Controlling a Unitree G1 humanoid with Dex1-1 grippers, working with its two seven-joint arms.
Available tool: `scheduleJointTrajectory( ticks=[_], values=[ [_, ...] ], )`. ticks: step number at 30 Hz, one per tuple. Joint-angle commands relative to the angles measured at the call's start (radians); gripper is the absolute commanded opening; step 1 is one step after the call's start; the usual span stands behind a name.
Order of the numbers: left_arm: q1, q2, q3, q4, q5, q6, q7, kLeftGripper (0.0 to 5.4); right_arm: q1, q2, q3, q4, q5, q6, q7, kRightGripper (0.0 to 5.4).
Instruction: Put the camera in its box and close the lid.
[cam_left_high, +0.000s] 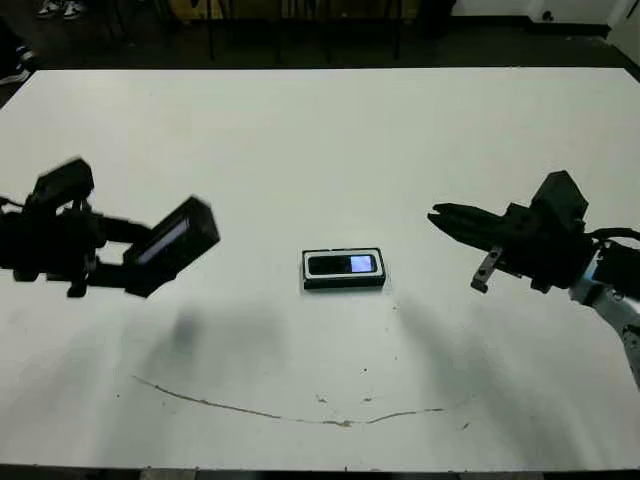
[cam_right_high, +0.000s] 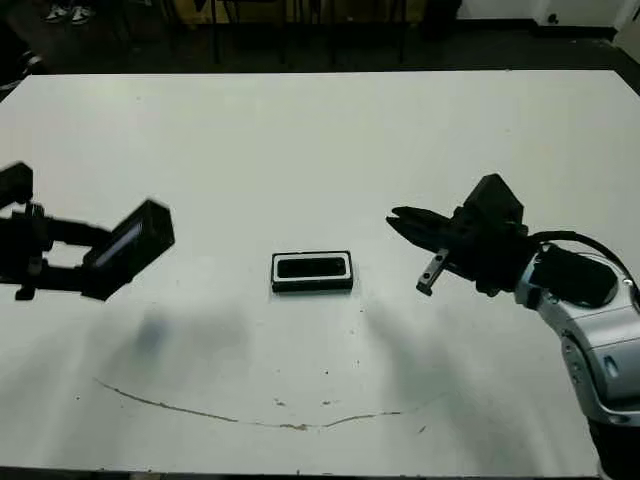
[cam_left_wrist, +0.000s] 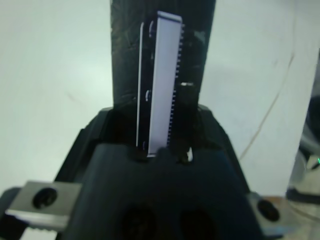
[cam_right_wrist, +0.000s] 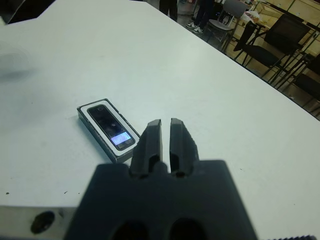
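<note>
Currently on the white bench (cam_left_high: 320, 150) — one box (cam_left_high: 344, 269), black-rimmed with a white lining, near the middle, with the camera (cam_left_high: 343, 264) already lying flat inside it, its small bluish screen lit and facing up.

Left tool (cam_left_high: 150, 255): clamped on the lid (cam_left_high: 172, 244), a deep black box shape with a greyish shiny face, held clear of the bench and tilted, off to the left of the box and well apart from it. The left wrist view shows the lid face-on between the two black fingers, gripped near one end only.

Right tool (cam_right_wrist: 165, 140): fingers nearly together, only a narrow slit between them, holding nothing; it hovers to the right of the box, pointing toward it, not touching.

Remaining step, as judged: lid onto box.

Risks:
- Lid arrives tilted — one edge lands first, catches the rim, and the light box skids across the smooth bench.
- Lid gripped at one end may pivot or slip in the fingers as it is pressed down.
- Lid set down off-centre sits proud on the rim rather than seating.
- Box is unbraced; the right tool stands near enough to steady it, but a careless nudge would shift box and camera together.
</note>
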Motion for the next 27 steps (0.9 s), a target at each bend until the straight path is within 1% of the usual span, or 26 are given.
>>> scheduleJointTrajectory(
  ticks=[1, 3, 6, 9, 11, 16, 20, 24, 27],
  values=[
    [-0.023, -0.062, -0.006, 0.020, -0.006, -0.031, 0.047, 2.55, 0.010, 0.021, 0.015, 0.024, 0.006, -0.010, 0.000, 0.00],
    [-0.045, -0.090, -0.031, 0.039, 0.008, -0.045, 0.067, 2.55, 0.009, 0.031, 0.019, 0.032, 0.008, -0.009, -0.002, 0.00],
    [-0.090, -0.106, -0.100, 0.076, 0.051, -0.055, 0.069, 2.55, 0.008, 0.050, 0.023, 0.054, 0.013, -0.023, 0.002, 0.00],
    [-0.161, -0.132, -0.198, 0.144, 0.107, -0.065, 0.042, 2.55, 0.005, 0.056, 0.031, 0.064, 0.006, -0.025, 0.000, 0.00],
    [-0.205, -0.163, -0.254, 0.192, 0.141, -0.081, 0.031, 2.55, 0.005, 0.057, 0.034, 0.061, 0.001, -0.021, -0.009, 0.00],
    [-0.295, -0.264, -0.348, 0.312, 0.188, -0.074, 0.013, 2.55, 0.010, 0.066, 0.031, 0.056, 0.007, -0.019, -0.027, 0.00],
    [-0.330, -0.334, -0.382, 0.392, 0.217, -0.093, 0.018, 2.55, 0.018, 0.081, 0.020, 0.061, 0.019, -0.024, -0.035, 0.00],
    [-0.356, -0.388, -0.410, 0.473, 0.246, -0.116, 0.003, 2.55, 0.025, 0.100, 0.011, 0.085, 0.023, -0.065, -0.028, 0.00],
    [-0.370, -0.412, -0.424, 0.515, 0.262, -0.119, -0.011, 2.55, 0.025, 0.095, 0.014, 0.083, 0.019, -0.062, -0.035, 0.00]
  ],
)
